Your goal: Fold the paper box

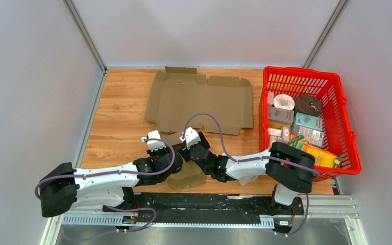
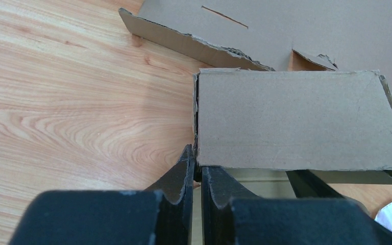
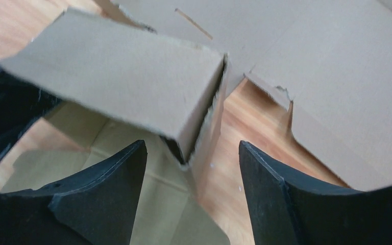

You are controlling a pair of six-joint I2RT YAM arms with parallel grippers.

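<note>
left gripper [image 2: 197,166] pinching small box [image 2: 296,120] wall; right gripper [image 3: 192,147] spread astride its corner; flat cardboard [image 1: 199,99] behind, red basket [image 1: 298,76] right.

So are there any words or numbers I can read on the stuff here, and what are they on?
Packets in the red basket: printed labels, all too small and blurred to read.
Paper box: plain brown, no print showing.
Flat cardboard sheet: no print showing.
So nothing here can be read.
</note>
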